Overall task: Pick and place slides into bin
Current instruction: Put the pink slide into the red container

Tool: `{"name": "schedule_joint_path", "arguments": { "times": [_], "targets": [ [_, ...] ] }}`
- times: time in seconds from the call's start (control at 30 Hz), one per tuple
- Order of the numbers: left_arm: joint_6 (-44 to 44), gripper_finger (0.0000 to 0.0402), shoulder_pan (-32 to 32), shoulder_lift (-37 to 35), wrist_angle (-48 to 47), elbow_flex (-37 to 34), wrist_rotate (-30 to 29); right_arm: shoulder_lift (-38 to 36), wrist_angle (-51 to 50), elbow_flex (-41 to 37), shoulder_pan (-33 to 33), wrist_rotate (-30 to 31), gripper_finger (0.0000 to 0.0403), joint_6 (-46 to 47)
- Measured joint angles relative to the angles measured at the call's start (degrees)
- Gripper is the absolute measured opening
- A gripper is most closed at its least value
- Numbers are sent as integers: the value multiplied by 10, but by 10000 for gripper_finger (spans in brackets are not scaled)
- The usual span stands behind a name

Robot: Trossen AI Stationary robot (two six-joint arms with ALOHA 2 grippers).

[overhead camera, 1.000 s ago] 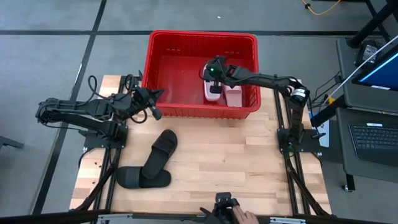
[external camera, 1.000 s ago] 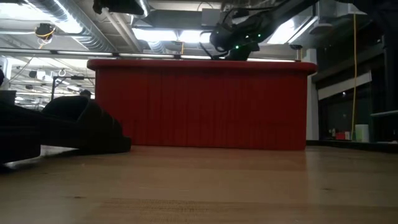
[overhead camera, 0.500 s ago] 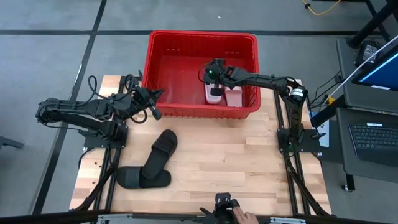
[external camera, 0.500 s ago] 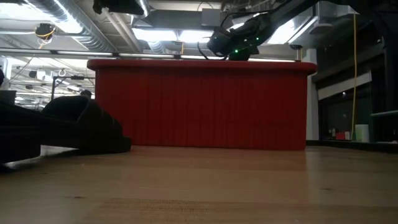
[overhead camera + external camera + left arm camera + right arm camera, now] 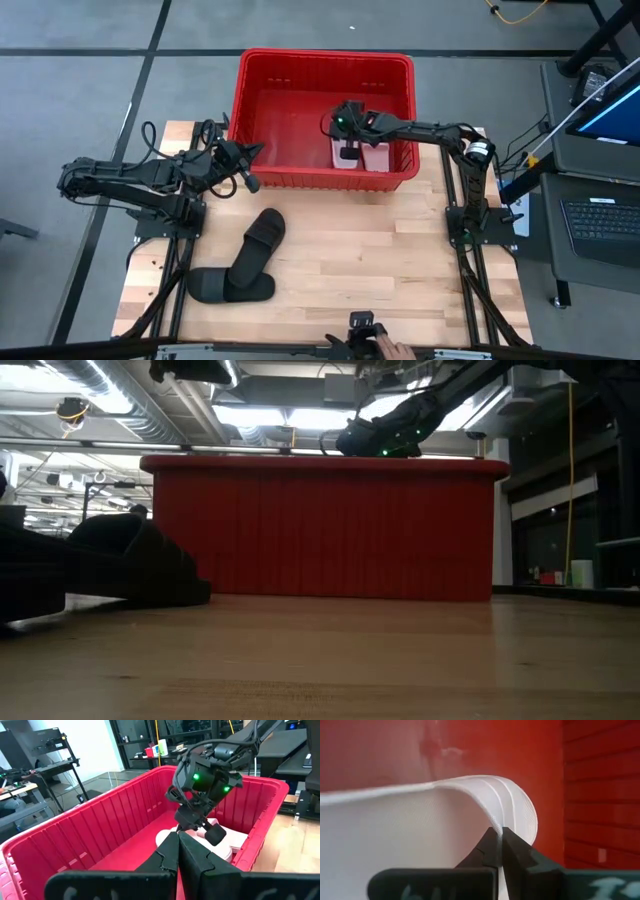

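1. The right tool (image 5: 347,150) is reaching down inside the red bin (image 5: 262,72), its fingers (image 5: 506,851) pinching the edge of a pink slide (image 5: 410,825).
2. The two pink slides (image 5: 374,155) are side by side in the bin's near right corner.
3. The left tool (image 5: 251,183) is hovering beside the bin's left wall, fingers closed and holding nothing.
4. The two black slides (image 5: 256,242) are lying on the wooden counter (image 5: 380,260), one overlapping the other.
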Motion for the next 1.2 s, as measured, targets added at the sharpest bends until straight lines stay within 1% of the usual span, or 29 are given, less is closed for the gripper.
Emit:
{"name": "schedule_joint_path", "arguments": {
  "times": [0.2, 0.53, 0.67, 0.93, 1.03, 1.2],
  "targets": [
    [0, 2, 0, 0, 0, 0, 0, 0, 16, -26, 0, -2, 9, 0],
    [0, 2, 0, 0, 0, 0, 0, 0, 21, -27, 0, -2, 9, 0],
    [0, 2, 0, 0, 0, 0, 0, 0, 18, -27, 0, -29, 9, -1],
    [0, 2, 0, 0, 0, 0, 0, 0, -9, -27, 0, -32, 9, -6],
    [0, 2, 0, 0, 0, 0, 0, 0, -14, -27, 0, -48, 9, -17],
    [0, 2, 0, 0, 0, 0, 0, 0, -16, -27, 0, -50, 9, -19]
  ]
}}
